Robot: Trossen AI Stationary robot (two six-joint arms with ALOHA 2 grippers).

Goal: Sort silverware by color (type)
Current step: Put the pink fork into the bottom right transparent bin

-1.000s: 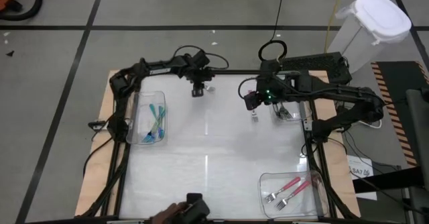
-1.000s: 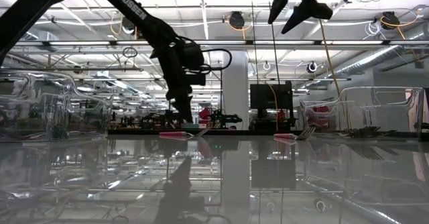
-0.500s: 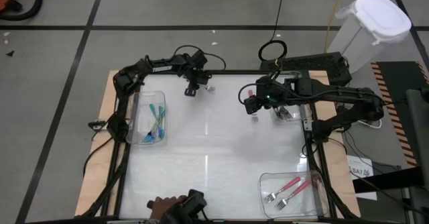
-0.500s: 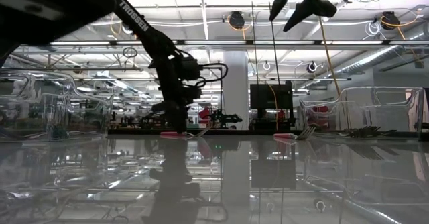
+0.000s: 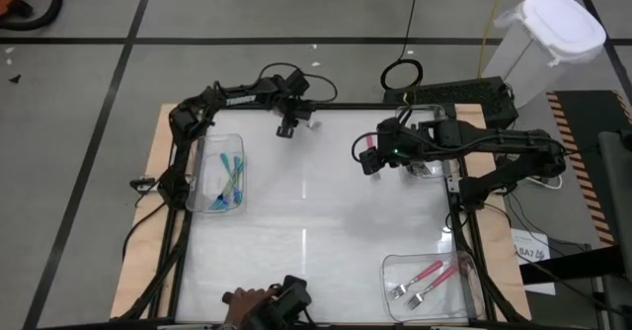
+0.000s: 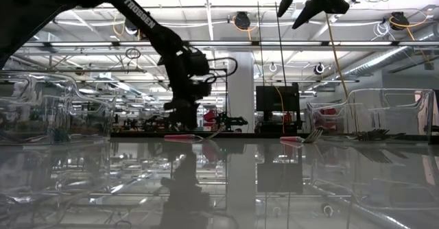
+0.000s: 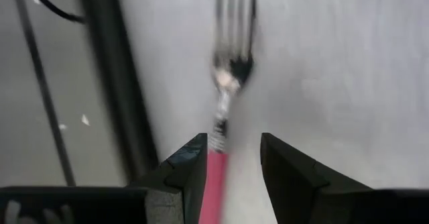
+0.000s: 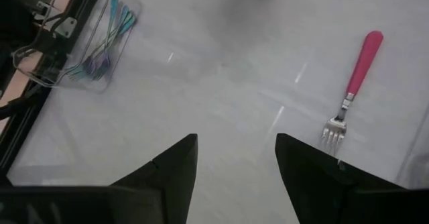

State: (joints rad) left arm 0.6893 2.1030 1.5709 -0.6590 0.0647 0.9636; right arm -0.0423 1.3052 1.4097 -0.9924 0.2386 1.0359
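Left gripper (image 5: 287,129) is low at the far edge of the glossy white table (image 5: 306,241), near the black frame rail. In its wrist view the two dark fingers (image 7: 191,167) stand a narrow gap apart with a pink-handled, metal-tined fork (image 7: 224,110) lying between them; the pink handle sits against the inner face of one finger, tines pointing away. Whether the fingers actually press the handle cannot be told. In the low view this fork (image 6: 184,138) lies flat on the table under the gripper.

Right gripper (image 5: 367,162) is raised above the far right part of the table. Its dark fingers (image 8: 175,167) are spread wide and hold nothing. A second pink-handled fork (image 8: 353,86) lies flat on the table beside them, clear of both fingers; the high view shows part of its handle (image 5: 369,138) beside the gripper.

Clear rectangular plastic bin at left (image 5: 200,172) holds several teal-blue-handled forks (image 5: 230,180). Clear bin at near right (image 5: 391,269) holds pink-handled forks (image 5: 427,279). A third clear bin (image 5: 427,171) sits at the far right edge; contents hard to make out.

A person's hand (image 5: 240,300) shows at the near table edge.
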